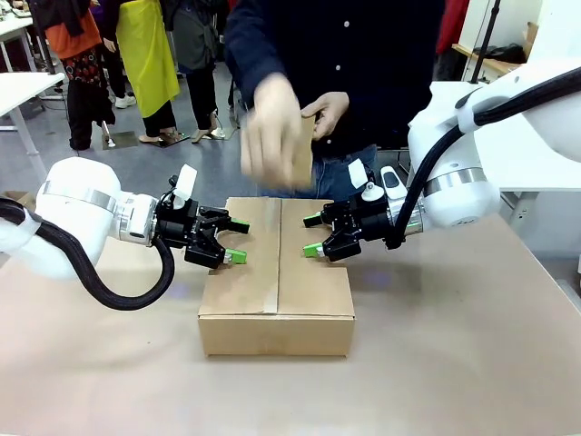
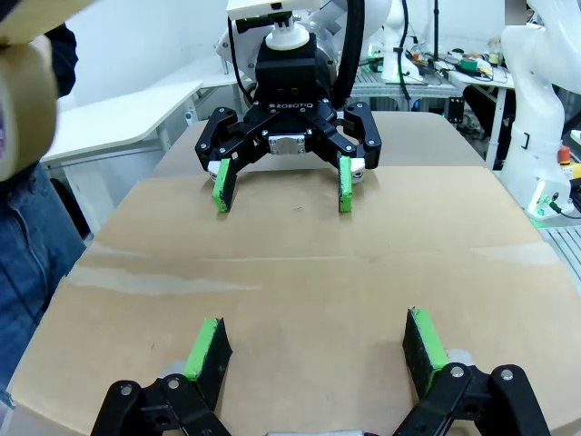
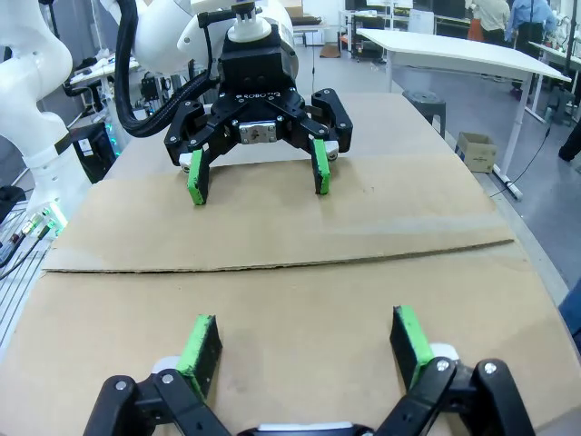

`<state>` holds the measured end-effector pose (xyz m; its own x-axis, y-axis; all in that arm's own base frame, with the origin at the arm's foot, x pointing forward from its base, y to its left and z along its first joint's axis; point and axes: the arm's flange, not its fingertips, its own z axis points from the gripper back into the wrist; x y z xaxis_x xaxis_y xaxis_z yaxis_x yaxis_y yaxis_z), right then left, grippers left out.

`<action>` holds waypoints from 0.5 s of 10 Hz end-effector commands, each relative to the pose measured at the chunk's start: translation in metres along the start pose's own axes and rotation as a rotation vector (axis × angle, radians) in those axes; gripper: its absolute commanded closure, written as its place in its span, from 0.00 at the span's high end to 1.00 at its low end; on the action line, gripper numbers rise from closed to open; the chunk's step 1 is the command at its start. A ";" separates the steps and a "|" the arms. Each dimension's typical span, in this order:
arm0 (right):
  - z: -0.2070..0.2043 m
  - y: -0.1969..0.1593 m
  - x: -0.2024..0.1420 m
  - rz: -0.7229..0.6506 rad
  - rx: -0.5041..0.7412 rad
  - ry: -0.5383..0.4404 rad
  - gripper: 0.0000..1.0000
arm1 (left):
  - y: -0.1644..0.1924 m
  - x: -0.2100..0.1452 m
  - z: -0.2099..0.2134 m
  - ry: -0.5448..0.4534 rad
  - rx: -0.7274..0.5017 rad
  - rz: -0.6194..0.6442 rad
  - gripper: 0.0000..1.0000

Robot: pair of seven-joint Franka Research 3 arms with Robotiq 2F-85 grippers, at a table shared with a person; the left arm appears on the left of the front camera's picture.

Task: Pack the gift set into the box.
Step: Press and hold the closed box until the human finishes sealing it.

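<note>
Several other people (image 1: pixel 145 64) stand in the upper left of the front view, near a white table (image 1: pixel 23 89) at the left edge. Below them, the left gripper (image 1: pixel 237 241) reaches in from the left, its fingers set wide apart, with green pads (image 1: pixel 238 257) over the left flap (image 1: pixel 241 272) of the box. The box (image 1: pixel 276 336) sits in the middle of the frame on the brown table (image 1: pixel 109 363), its top flaps folded down and a seam running up the frame between them. A pale strip (image 1: pixel 271 295) lies along the lower part of that seam. In the right wrist view, one flap's edge stands out clearly along the seam.

Above the box, at upper centre, the person's right hand (image 1: pixel 272 136) is blurred. The left hand (image 1: pixel 329 111) is just beside it, with a tan roll (image 1: pixel 302 156) between them — the roll (image 2: pixel 23 109) fills out the upper left edge of the left wrist view.

Right of centre, the right gripper (image 1: pixel 313 235) comes in over the right flap (image 1: pixel 318 286), its fingers also wide apart — facing the left pair across the seam. Another white table (image 1: pixel 517 136) stands at upper right.
</note>
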<state>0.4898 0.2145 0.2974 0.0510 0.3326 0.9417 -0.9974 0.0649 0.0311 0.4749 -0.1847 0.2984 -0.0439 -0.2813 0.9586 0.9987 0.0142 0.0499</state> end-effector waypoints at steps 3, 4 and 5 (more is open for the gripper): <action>-0.001 0.002 -0.004 -0.017 -0.013 -0.004 1.00 | -0.002 -0.002 0.000 0.007 -0.012 -0.015 1.00; -0.001 0.002 -0.004 -0.017 -0.013 -0.004 1.00 | -0.002 -0.002 0.000 0.007 -0.012 -0.015 1.00; -0.001 0.002 -0.004 -0.017 -0.013 -0.004 1.00 | -0.002 -0.002 0.000 0.007 -0.012 -0.015 1.00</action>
<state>0.4898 0.2145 0.2974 0.0510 0.3326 0.9417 -0.9974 0.0649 0.0311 0.4749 -0.1847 0.2984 -0.0439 -0.2813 0.9586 0.9987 0.0142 0.0499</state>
